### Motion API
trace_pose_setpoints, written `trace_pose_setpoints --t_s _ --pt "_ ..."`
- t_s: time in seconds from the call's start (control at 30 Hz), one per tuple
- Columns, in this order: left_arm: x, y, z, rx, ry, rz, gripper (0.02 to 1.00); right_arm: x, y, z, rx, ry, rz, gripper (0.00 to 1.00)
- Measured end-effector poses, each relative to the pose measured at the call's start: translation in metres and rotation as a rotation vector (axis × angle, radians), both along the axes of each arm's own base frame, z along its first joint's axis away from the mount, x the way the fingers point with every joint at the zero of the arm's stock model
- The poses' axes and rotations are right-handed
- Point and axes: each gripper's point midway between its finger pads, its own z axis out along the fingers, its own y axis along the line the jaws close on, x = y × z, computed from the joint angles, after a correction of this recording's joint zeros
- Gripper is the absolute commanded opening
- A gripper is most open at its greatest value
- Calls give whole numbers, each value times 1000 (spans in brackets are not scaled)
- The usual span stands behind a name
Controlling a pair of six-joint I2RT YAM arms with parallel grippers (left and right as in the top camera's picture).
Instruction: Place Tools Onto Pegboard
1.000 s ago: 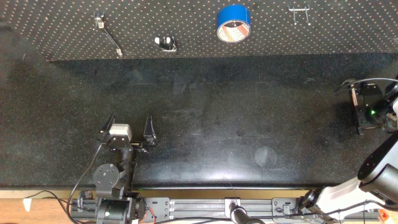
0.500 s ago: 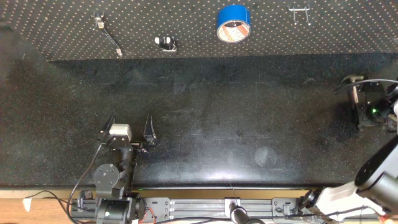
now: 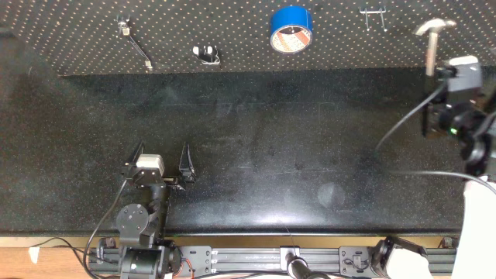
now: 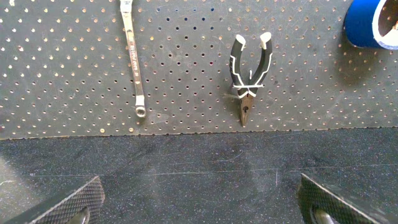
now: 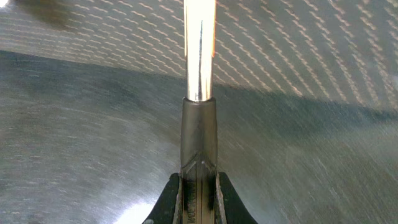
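Near the bases, the left gripper (image 3: 160, 157) hovers above the counter (image 3: 310, 139), fingers apart. The right gripper (image 5: 198, 190) is clamped on the hammer (image 3: 432, 45) handle. The hammer's long axis points away, head before the pegboard (image 3: 232, 31), right of the empty hook (image 3: 373, 17). A second ago this gripper was lower, over the counter.

Steel-shafted hammer (image 3: 430, 46), head toward pegboard (image 3: 232, 31)

From overhead, the top camera looked down on the table (image 3: 271, 139), with the pegboard (image 3: 232, 31) along the frame's upper edge. The left wrist camera faced that pegboard from low, sharing its wrench (image 4: 132, 56) and pliers (image 4: 249, 74); the right one sat close along the hammer (image 5: 199, 56).
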Motion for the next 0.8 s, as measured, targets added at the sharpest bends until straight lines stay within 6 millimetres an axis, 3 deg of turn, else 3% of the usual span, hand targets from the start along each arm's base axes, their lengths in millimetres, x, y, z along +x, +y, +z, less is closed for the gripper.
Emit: trace_pose_setpoints --t_s 0.13,0.4,0.8 --pt "0 0 0 0 0 0 996 14 26 3 13 -28 76 77" --pt "0 0 0 0 0 0 996 40 53 -26 35 27 162 75" --pt "0 0 0 0 0 0 996 57 55 -50 39 74 156 75"
